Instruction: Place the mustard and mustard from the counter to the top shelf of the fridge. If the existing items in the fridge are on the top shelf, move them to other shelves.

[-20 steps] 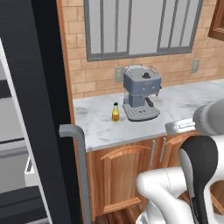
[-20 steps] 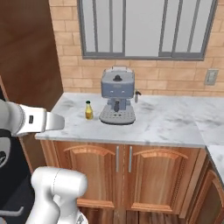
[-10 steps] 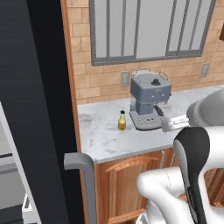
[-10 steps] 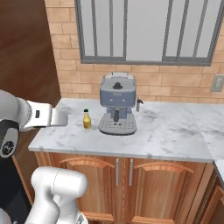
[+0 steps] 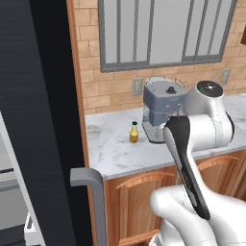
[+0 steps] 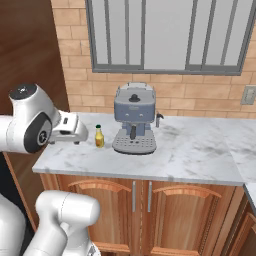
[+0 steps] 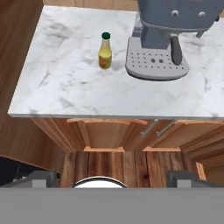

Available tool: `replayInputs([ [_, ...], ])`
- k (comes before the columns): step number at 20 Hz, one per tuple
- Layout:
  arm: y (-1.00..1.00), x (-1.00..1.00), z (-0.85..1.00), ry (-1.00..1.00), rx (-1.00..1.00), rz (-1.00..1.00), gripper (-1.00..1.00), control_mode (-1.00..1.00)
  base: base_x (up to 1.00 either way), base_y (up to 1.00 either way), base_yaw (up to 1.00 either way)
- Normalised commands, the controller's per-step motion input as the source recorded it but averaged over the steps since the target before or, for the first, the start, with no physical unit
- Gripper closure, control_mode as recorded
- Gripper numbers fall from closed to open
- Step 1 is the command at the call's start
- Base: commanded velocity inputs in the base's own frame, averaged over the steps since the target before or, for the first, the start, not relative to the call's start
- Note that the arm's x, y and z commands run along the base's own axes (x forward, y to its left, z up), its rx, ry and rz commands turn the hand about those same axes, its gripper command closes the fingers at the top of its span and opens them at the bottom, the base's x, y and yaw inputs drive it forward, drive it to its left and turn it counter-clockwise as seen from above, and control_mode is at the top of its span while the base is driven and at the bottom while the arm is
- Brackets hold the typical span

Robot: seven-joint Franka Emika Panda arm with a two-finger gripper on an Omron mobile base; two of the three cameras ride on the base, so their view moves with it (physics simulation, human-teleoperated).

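Note:
One mustard [image 7: 104, 51], a short amber-yellow bottle with a dark cap, stands upright on the marbled counter [image 7: 65, 83] just left of the coffee machine; it also appears as mustard [image 5: 134, 133] and mustard [image 6: 99, 136]. My gripper [image 7: 111, 180] hovers above and in front of the counter edge, open, with nothing between its fingertips [image 7: 40, 178]. My hand [image 6: 70, 129] hangs left of the bottle, apart from it. The fridge [image 5: 33, 120] shows its black side and grey bar handle [image 5: 91, 185]. Its top shelf and the existing items are out of view.
A blue-grey coffee machine [image 6: 134, 122] stands on the counter right beside the bottle, under a window in the brick wall. Brown cabinet doors [image 6: 150, 210] with thin handles sit below. A dark wooden panel [image 6: 30, 45] borders the counter's left end.
The whole picture has shifted: the base has driven closer to the counter, so bottle and coffee machine look larger. My arm swung toward the bottle. The jaws stayed open.

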Motion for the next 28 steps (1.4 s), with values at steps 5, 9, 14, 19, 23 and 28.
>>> replayInputs([
  [5,0.2,0.98,-0.73,0.09,0.17,0.0,-1.0,-1.0,0.0,0.0,0.0],
  [9,0.01,0.96,-0.48,0.0,0.12,0.0,-1.0,-1.0,0.0,0.0,0.0],
  [14,0.0,0.77,-0.18,0.0,0.0,0.0,-1.0,-1.0,0.0,0.0,0.0],
  [19,0.0,0.73,-0.15,0.03,-0.01,-0.01,-1.0,-1.0,0.0,0.0,0.0],
  [23,0.0,0.41,-0.26,0.04,-0.03,0.0,-1.0,-1.0,0.0,0.0,0.0],
  [28,0.0,0.3,-0.38,0.01,-0.04,0.0,-1.0,-1.0,0.0,0.0,0.0],
])
